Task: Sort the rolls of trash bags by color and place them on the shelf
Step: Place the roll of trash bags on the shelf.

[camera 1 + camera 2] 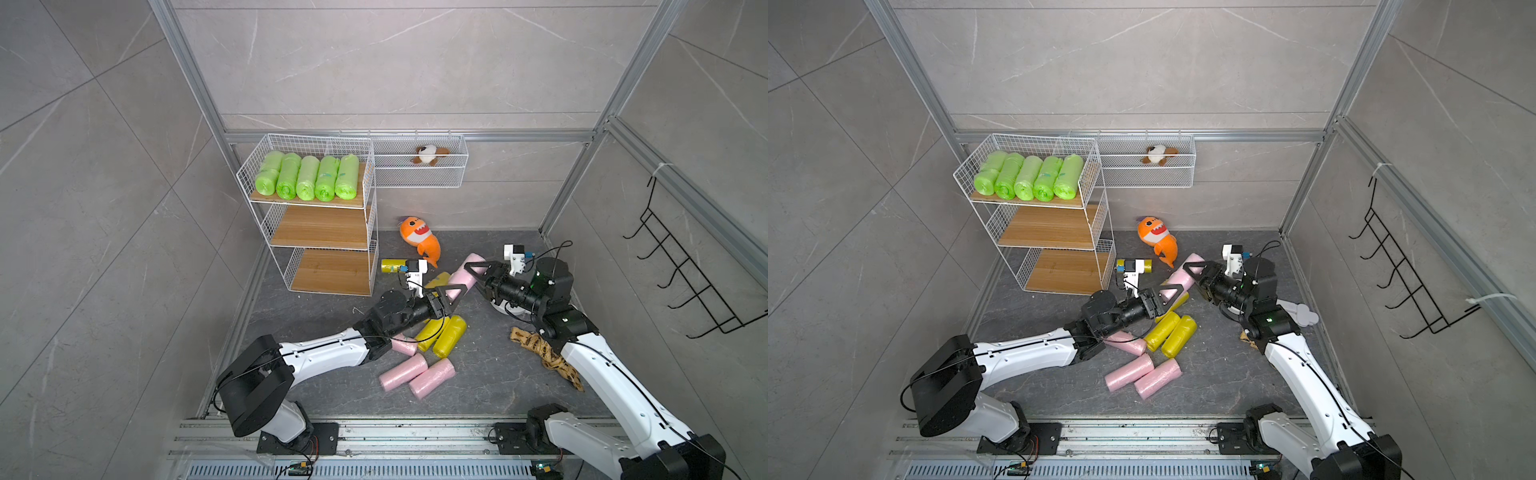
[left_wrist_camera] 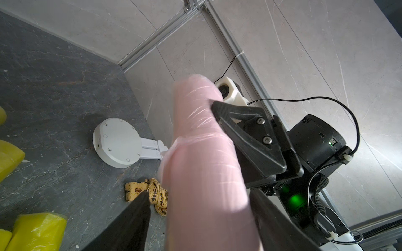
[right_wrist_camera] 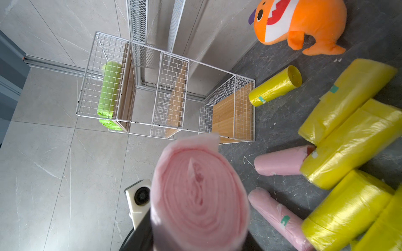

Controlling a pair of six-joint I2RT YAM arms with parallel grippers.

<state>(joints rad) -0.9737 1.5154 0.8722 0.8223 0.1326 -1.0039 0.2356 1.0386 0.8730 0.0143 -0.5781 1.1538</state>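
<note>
A pink roll (image 1: 467, 276) (image 1: 1183, 274) hangs tilted above the floor between both arms. My right gripper (image 1: 473, 276) (image 3: 195, 234) is shut on its far end. My left gripper (image 1: 455, 297) (image 2: 199, 193) straddles the near end, open, with a gap showing beside one finger. On the white wire shelf (image 1: 324, 226) (image 1: 1050, 226), several green rolls (image 1: 307, 176) fill the top tier. The two lower boards are bare. Yellow rolls (image 1: 442, 334) and pink rolls (image 1: 415, 374) lie on the floor under the left arm. One yellow roll (image 1: 392, 266) lies beside the shelf.
An orange plush shark (image 1: 417, 239) lies right of the shelf. A wall basket (image 1: 419, 178) holds a small plush. A white round device (image 2: 117, 142) and a patterned cloth (image 1: 544, 357) lie under the right arm. A black hook rack (image 1: 685, 270) hangs on the right wall.
</note>
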